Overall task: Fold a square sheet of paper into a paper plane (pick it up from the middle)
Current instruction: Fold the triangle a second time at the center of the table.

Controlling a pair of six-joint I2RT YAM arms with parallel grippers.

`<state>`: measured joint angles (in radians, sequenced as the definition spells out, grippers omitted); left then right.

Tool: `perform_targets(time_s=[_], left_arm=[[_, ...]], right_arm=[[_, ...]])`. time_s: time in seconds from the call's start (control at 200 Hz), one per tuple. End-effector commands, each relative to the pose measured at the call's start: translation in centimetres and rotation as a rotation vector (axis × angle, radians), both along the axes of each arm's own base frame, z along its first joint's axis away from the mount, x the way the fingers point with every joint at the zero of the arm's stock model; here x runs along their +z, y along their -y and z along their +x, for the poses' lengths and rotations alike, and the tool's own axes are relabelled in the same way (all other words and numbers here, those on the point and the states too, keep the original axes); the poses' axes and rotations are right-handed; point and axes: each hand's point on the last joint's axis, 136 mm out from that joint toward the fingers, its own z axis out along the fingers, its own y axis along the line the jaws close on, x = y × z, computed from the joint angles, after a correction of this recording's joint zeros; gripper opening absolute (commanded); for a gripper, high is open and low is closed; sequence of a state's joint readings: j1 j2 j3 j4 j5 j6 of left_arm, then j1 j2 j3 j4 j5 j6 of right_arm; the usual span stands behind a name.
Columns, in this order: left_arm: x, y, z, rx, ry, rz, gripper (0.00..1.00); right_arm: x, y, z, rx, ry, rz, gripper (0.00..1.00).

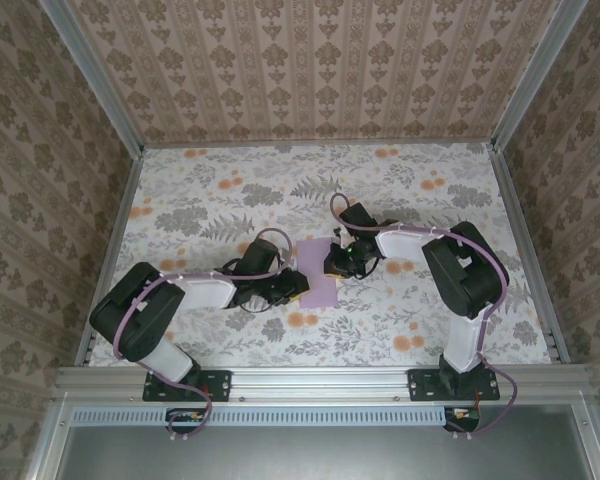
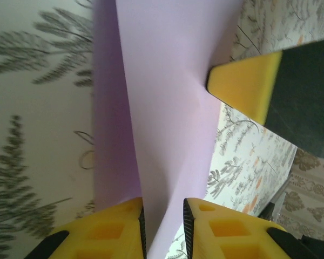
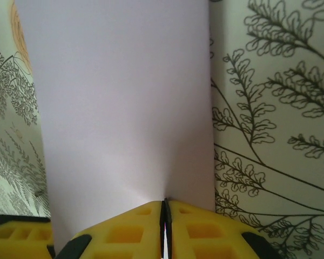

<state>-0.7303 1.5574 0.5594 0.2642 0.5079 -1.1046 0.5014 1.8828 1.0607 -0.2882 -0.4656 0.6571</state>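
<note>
Gripping tight with the right gripper [image 3: 164, 205], jaws shut on the paper [image 3: 124, 108] at the middle of the table [image 1: 210, 190]. Straddling a raised fold with the left gripper [image 2: 163, 213], jaws narrowly apart.

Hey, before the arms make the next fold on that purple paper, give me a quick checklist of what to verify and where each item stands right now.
1. Right gripper pinched on the paper: ok, jaws closed on its face.
2. Left gripper clamped on the paper: not ok, jaws stand apart with paper between them.
3. Crease running along the paper: ok, seen from the left wrist.
4. Folded edges lined up: cannot tell.
5. Grippers apart from each other: ok, at opposite sides of the paper.
</note>
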Motion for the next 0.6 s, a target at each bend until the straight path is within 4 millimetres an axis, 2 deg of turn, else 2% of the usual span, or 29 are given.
perform_targets(time_s=[0.0, 0.295, 0.595], left_arm=[[2.3, 1.6, -0.1, -0.044, 0.043, -0.080, 0.27], [3.3, 2.3, -0.2, -0.049, 0.046, -0.124, 0.27], [2.0, 1.2, -1.1, -0.018, -0.001, -0.096, 0.21]], right_arm=[[-2.1, 1.8, -0.6, -0.017, -0.050, -0.107, 0.13], [-3.1, 2.9, -0.7, -0.047, -0.084, -0.167, 0.13], [-3.2, 2.8, -1.0, -0.045, -0.089, -0.151, 0.13]])
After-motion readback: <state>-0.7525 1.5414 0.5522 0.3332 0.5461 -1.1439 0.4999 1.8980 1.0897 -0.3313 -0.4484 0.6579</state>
